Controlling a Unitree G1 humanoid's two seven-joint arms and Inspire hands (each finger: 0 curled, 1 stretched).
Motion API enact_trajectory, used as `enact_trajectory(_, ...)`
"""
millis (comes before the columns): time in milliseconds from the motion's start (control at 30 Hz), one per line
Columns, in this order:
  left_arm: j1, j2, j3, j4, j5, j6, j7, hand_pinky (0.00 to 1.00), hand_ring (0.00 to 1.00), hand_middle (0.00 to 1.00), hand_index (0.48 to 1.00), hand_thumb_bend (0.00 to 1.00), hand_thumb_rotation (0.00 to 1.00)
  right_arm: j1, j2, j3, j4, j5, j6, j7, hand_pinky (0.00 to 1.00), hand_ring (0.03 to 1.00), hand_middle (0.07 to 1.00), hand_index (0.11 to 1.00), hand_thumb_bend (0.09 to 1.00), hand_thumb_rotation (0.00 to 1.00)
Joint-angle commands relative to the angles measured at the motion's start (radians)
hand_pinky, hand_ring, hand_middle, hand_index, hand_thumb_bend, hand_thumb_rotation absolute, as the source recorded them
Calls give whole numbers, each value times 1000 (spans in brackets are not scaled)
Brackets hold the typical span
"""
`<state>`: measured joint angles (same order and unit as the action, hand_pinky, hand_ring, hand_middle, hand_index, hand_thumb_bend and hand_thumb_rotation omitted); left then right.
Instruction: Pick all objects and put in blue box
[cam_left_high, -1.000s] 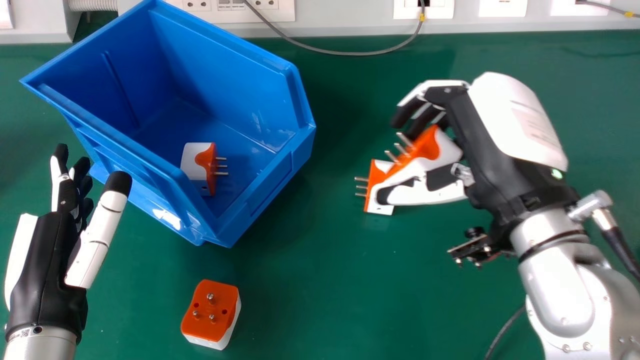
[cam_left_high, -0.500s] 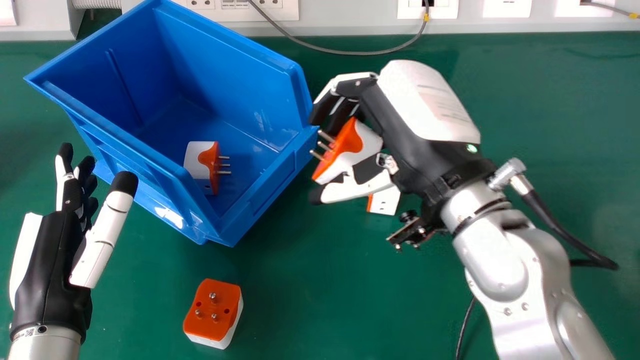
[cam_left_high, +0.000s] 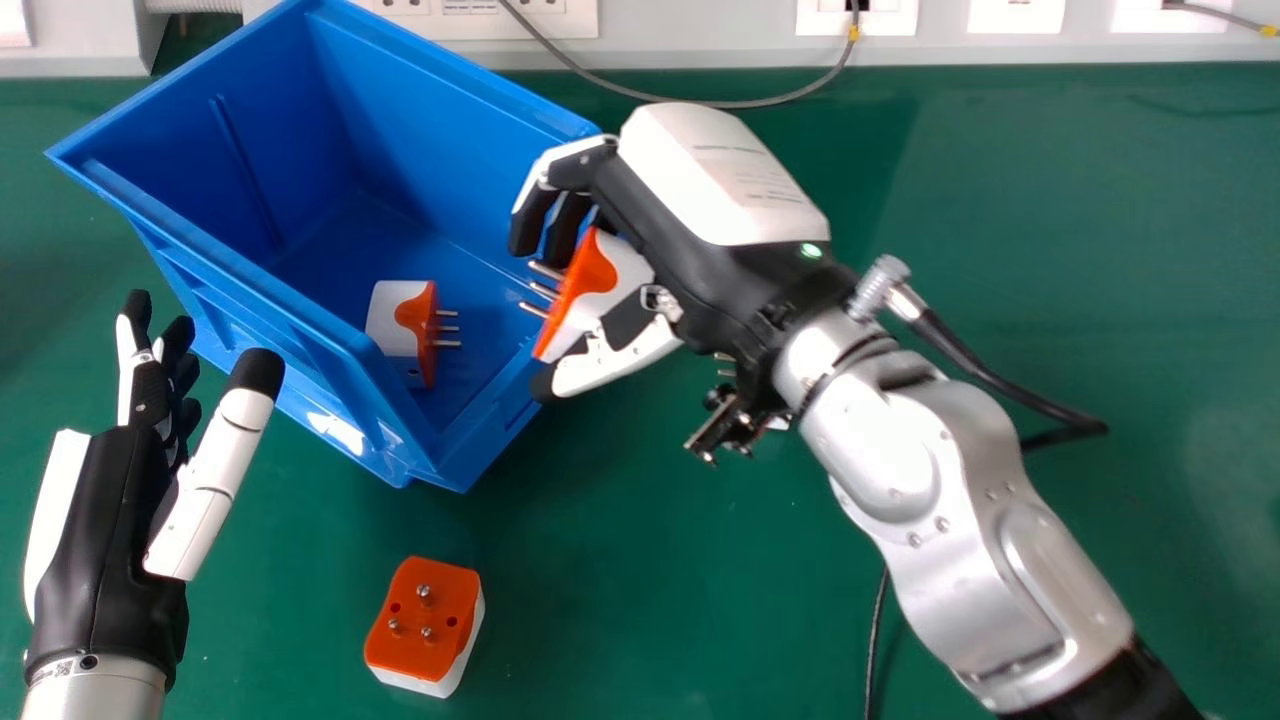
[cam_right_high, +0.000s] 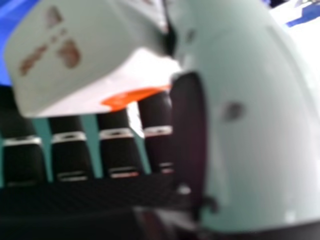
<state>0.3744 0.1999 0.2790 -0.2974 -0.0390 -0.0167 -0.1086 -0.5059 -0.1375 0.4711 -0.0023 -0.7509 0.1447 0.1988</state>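
Head view: the plug adapter (cam_left_high: 622, 278) is pinched between my right hand's (cam_left_high: 655, 215) fingers and thumb, by the right edge of the blue box (cam_left_high: 420, 120). I'd expect it light, stiff, slightly slick; I'd grip its broad sides, avoiding the pins (cam_left_high: 545, 291).

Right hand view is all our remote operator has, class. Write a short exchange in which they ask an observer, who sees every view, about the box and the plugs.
Operator: The right hand grips a plug. Is anything inside the box already?

Observer: Yes, one orange and white plug lies in it.

Operator: Does another plug lie loose on the near side of the box?

Observer: Yes, one more sits on the green table there, prongs up.
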Motion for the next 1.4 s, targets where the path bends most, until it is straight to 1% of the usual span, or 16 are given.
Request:
enact_trajectory(0, -5, 0, 0, -10, 3, -20, 4, 1000, 1000, 1000, 1000, 756, 811, -78, 25, 3, 20, -7, -27, -31, 309, 421, 519, 550, 489, 0)
enact_trajectory(167, -3, -2, -2, -11, 2, -19, 5, 1000, 1000, 1000, 1000, 760, 810, -187, 56, 32, 133, -18, -57, -53, 313, 422, 520, 545, 490, 0)
enact_trajectory(300, -1, -2, -4, -14, 8, -19, 7, 1000, 1000, 1000, 1000, 770, 810, -256, 74, 60, 217, -49, -67, -81, 316, 423, 522, 540, 490, 0)
enact_trajectory(333, 2, -3, -5, -18, 11, -19, 8, 1000, 1000, 1000, 1000, 770, 810, -268, 78, 65, 236, -55, -72, -89, 316, 423, 522, 540, 490, 0)
enact_trajectory(400, 5, -8, -9, -18, 12, -27, 10, 1000, 1000, 1000, 1000, 774, 810, -313, 97, 80, 310, -66, -84, -115, 315, 424, 524, 539, 490, 0)
enact_trajectory(567, 3, -11, -6, -9, 2, -32, 9, 1000, 1000, 1000, 1000, 771, 809, -399, 146, 99, 450, -62, -109, -151, 314, 424, 525, 540, 490, 0)
enact_trajectory(667, 8, -14, -8, -21, 6, -28, 10, 1000, 1000, 1000, 1000, 774, 809, -437, 184, 98, 512, -46, -123, -157, 316, 429, 529, 539, 490, 0)
enact_trajectory(733, 12, -13, -10, -30, 13, -27, 10, 1000, 1000, 1000, 1000, 772, 808, -457, 200, 101, 543, -41, -140, -166, 317, 430, 532, 536, 491, 0)
enact_trajectory(800, 14, -13, -11, -33, 18, -29, 10, 1000, 1000, 1000, 1000, 772, 808, -478, 213, 105, 580, -39, -158, -178, 317, 430, 532, 536, 491, 0)
enact_trajectory(867, 17, -14, -12, -34, 19, -33, 9, 1000, 1000, 1000, 1000, 771, 808, -507, 227, 111, 631, -40, -171, -195, 318, 430, 533, 528, 492, 0)
enact_trajectory(967, 19, -15, -12, -39, 23, -31, 11, 1000, 1000, 1000, 1000, 770, 808, -551, 243, 122, 706, -47, -190, -219, 318, 432, 534, 522, 492, 0)
enact_trajectory(1000, 19, -15, -11, -38, 23, -30, 11, 1000, 1000, 1000, 1000, 768, 808, -567, 248, 127, 732, -50, -195, -227, 342, 438, 516, 509, 494, 0)
enact_trajectory(1067, 18, -15, -11, -37, 26, -29, 11, 1000, 1000, 1000, 1000, 766, 808, -597, 261, 134, 788, -53, -210, -248, 359, 447, 503, 504, 496, 0)
enact_trajectory(1167, 19, -16, -13, -37, 30, -30, 13, 1000, 1000, 1000, 1000, 765, 808, -634, 281, 143, 873, -52, -236, -291, 357, 452, 497, 503, 497, 0)
enact_trajectory(1300, 24, -18, -12, -42, 31, -32, 13, 1000, 1000, 1000, 1000, 764, 808, -671, 299, 160, 978, -54, -272, -355, 353, 454, 500, 502, 497, 0)
enact_trajectory(1367, 22, -19, -10, -33, 30, -36, 14, 1000, 1000, 1000, 1000, 764, 808, -688, 302, 169, 1022, -60, -286, -382, 350, 453, 503, 497, 497, 0)
